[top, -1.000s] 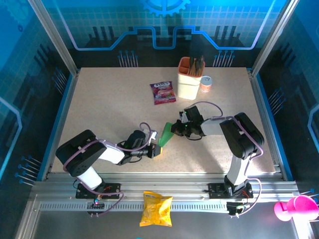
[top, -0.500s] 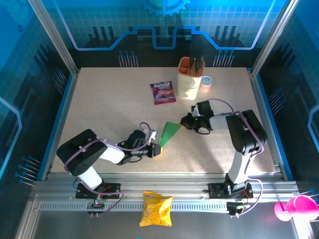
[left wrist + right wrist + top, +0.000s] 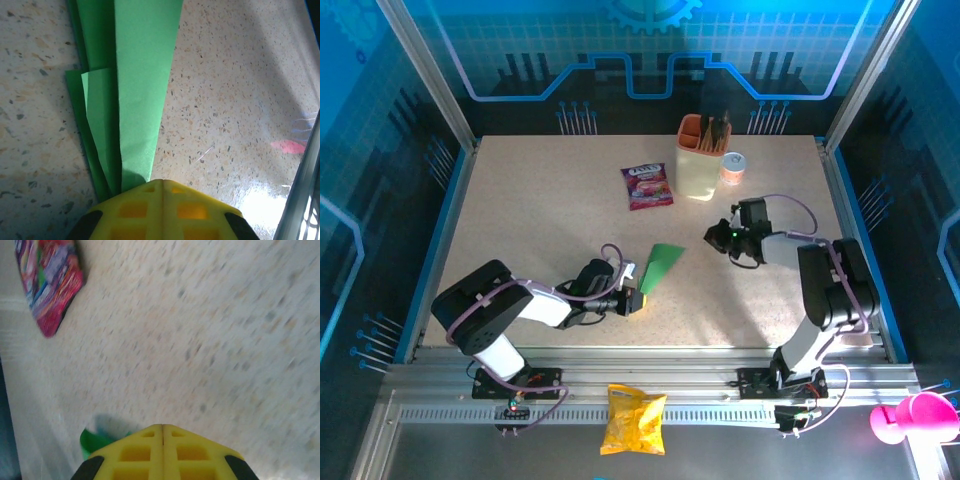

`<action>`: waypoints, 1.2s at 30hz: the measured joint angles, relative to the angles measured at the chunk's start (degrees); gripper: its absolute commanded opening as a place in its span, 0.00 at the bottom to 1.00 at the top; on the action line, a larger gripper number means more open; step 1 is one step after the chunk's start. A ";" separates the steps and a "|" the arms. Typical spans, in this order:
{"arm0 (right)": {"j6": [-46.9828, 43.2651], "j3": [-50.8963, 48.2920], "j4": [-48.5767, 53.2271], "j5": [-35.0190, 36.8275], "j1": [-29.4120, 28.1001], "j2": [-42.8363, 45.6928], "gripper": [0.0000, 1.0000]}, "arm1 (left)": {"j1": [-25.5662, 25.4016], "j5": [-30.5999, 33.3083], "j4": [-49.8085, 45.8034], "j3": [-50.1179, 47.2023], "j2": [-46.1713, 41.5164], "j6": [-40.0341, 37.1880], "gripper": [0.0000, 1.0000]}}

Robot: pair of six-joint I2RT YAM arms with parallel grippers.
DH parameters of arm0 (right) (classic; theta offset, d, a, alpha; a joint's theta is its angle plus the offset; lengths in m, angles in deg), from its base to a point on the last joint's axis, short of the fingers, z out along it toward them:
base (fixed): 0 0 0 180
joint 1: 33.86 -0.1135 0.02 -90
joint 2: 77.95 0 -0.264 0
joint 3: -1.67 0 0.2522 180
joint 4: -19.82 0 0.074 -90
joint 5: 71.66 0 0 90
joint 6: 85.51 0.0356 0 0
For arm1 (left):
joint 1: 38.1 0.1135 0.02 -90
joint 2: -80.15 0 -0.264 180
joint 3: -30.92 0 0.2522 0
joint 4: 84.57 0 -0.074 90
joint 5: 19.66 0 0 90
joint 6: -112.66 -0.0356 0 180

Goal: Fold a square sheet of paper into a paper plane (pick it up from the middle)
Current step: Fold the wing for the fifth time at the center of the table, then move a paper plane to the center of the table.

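Left gripper (image 3: 634, 300), lower centre of the top view, pinches the narrow end of the green paper (image 3: 661, 265). The paper is a plain wedge there, but the left wrist view reveals overlapping folds. Right gripper (image 3: 714, 237), right of centre, is closed on nothing, apart from the paper. Its wrist view catches a purple sachet (image 3: 47, 282) upper left.

Table (image 3: 535, 215): pale speckled top with metal rails round its edges.
Green paper (image 3: 661, 266): folded into a long tapering wedge and lying flat near the middle, broad end toward the far side (up close, several layers fan out from the narrow end).
Purple sachet (image 3: 647, 186): flat on the top, beyond the paper and well apart from it.
Cream tub (image 3: 698, 172): upright at far centre, with an orange insert and dark sticks inside.
Small can (image 3: 732, 168): just right of the tub.
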 measured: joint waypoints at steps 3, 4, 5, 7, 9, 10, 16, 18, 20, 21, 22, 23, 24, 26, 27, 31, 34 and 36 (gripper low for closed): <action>0.22 -3.13 -0.46 0.02 -3.85 2.36 0.00 | 0.00 0.39 -5.60 1.09 -2.14 -0.04 0.00; 0.26 -3.98 -0.52 0.02 -5.16 2.71 0.00 | 0.00 0.46 -8.20 1.31 -3.34 -0.04 0.00; 0.42 -4.83 -0.50 0.02 -6.49 2.97 0.00 | 0.00 0.57 -11.02 1.49 -4.94 -0.07 0.00; 0.61 -6.34 -0.46 0.15 -8.85 3.43 0.00 | 0.00 0.59 -16.87 2.38 -8.98 -0.09 0.16; 0.68 -7.72 -0.46 0.66 -10.80 4.26 0.00 | -0.02 0.74 -22.03 4.70 -13.44 -0.13 0.29; 0.74 -8.24 -0.44 0.83 -11.54 4.72 0.00 | 0.00 1.14 -23.87 6.19 -15.41 -0.55 0.36; 1.99 -10.80 -1.36 2.84 -14.08 6.32 0.00 | 2.69 3.26 -29.99 15.41 -20.00 -1.20 0.48; 2.49 -11.69 -1.77 3.26 -14.29 6.29 0.00 | 5.25 3.15 -31.01 17.57 -18.12 -1.14 0.48; 3.06 -12.07 -2.78 3.30 -14.58 5.73 0.00 | 7.98 2.38 -31.67 19.41 -14.62 -1.11 0.45; 3.30 -12.07 -3.30 3.21 -14.64 5.51 0.00 | 9.20 1.77 -32.09 20.35 -12.44 -1.14 0.43; 3.67 -12.07 -3.63 3.26 -14.80 5.31 0.00 | 10.25 1.14 -32.59 21.44 -10.08 -1.16 0.41; 3.91 -12.07 -3.82 3.23 -14.88 5.27 0.00 | 11.32 0.31 -33.03 22.71 -7.34 -1.22 0.40; 4.15 -12.07 -4.11 3.28 -15.06 5.14 0.00 | 12.04 -0.28 -33.59 23.76 -5.18 -1.31 0.39; 4.57 -12.07 -4.70 3.61 -15.47 4.90 0.00 | 12.96 -1.51 -35.08 26.25 -0.72 -1.60 0.38; 4.74 -12.07 -4.92 3.76 -15.65 4.79 0.00 | 13.09 -2.01 -35.82 27.36 1.03 -1.75 0.38; 5.22 -11.76 -5.53 4.09 -16.04 4.09 0.00 | 13.14 -3.82 -37.11 30.45 5.77 -2.67 0.37; 5.60 -11.19 -5.49 3.63 -16.06 3.02 0.00 | 13.14 -5.01 -37.64 32.72 8.59 -2.91 0.36; 5.84 -10.88 -5.51 3.21 -16.06 2.51 0.00 | 13.11 -5.55 -37.92 34.49 10.71 -3.10 0.35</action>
